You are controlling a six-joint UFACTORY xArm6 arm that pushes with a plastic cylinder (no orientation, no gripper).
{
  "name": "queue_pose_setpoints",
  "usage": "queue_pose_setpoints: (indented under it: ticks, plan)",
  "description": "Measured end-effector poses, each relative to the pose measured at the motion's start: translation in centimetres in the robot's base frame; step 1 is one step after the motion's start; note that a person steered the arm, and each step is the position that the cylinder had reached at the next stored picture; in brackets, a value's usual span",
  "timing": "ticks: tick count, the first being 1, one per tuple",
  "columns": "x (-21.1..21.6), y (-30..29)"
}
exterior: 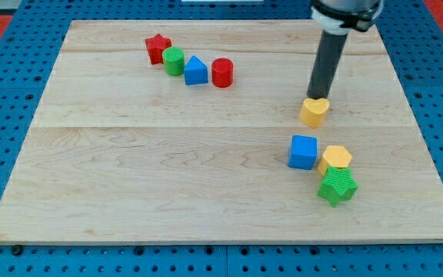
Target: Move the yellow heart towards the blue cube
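Touching yellow heart (314, 112) top edge, my tip (316, 99)

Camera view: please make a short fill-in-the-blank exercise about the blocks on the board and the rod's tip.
1. My tip stands right at the top edge of the ______ heart.
2. The blue cube lies toward the view's ______ from that heart.
3. The green star touches the yellow ______ above it.
4. In the row near the view's top, the green cylinder sits between the red star and the ______ block.

Missing words: yellow; bottom; hexagon; blue
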State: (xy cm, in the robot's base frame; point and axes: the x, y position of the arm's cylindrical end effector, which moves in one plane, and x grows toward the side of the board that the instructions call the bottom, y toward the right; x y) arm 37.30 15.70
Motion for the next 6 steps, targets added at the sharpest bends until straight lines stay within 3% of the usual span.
queue_pose_setpoints:
  ticks: [1,2,3,4,5,6]
  plan:
    - [-0.7,1.1]
    - [5.3,-0.8]
    - [8.8,-3.0]
    - [6.2,-1.5]
    - [6.0,-7.4]
    - [9.0,-9.3]
